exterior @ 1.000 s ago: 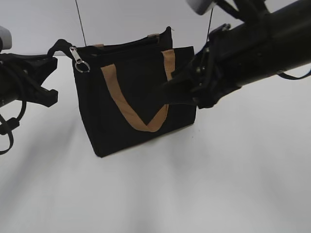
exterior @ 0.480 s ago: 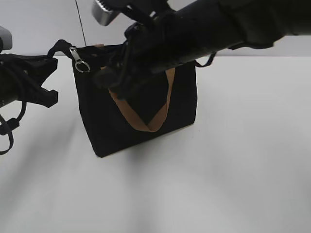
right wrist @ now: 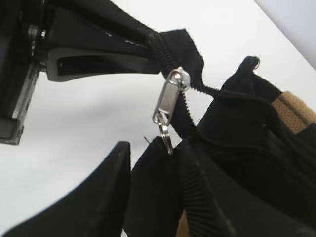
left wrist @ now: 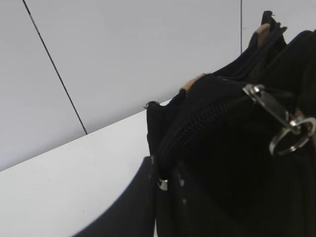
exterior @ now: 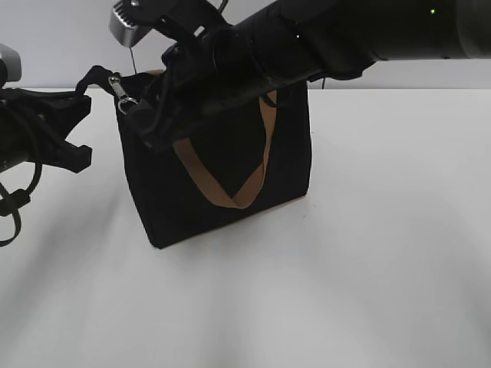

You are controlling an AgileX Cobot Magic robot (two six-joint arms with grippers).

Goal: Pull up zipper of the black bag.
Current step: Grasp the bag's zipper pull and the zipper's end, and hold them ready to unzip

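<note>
The black bag (exterior: 222, 192) stands upright on the white table, with a tan strap handle (exterior: 261, 165) across its front. The zipper pull, a silver tab with a ring (exterior: 122, 90), hangs at the bag's top left corner; it also shows in the left wrist view (left wrist: 279, 118) and the right wrist view (right wrist: 167, 104). My left gripper (exterior: 77, 96) (left wrist: 165, 173) is shut on the black zip end sticking out left of the bag (right wrist: 170, 39). My right gripper (exterior: 142, 115) (right wrist: 153, 148) reaches across the bag's top, open, its fingers at the ring, with its lower end between their tips.
The right arm (exterior: 330, 38) covers the bag's top edge and back handle in the exterior view. The white table (exterior: 345, 268) spreads in front and to the right. A pale wall (left wrist: 123, 49) stands behind.
My right arm has swung from the bag's right side across to its top left corner, bringing its gripper to the zipper pull. The left gripper and the bag have stayed still.
</note>
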